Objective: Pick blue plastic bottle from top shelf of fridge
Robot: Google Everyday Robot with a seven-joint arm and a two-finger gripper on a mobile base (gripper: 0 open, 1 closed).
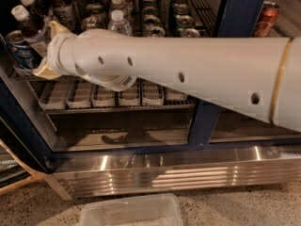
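Observation:
The blue plastic bottle [32, 34] stands at the far left of the top shelf [200, 4]. It holds dark liquid and has a white cap and a pale label. My gripper [47, 49] is at the end of the white arm [188, 74], right against the bottle's lower right side, and hides part of the label. A second dark bottle [29, 0] stands just behind it. The fridge [209, 121] has a dark blue frame.
A blue soda can [16, 51] sits left of the bottle. Water bottles [118, 21] and several cans [181, 22] fill the shelf. A red can [265, 15] is at far right. Below are a rack of ridged white trays [94, 95], a steel base panel [164, 173] and a clear bin [129, 213].

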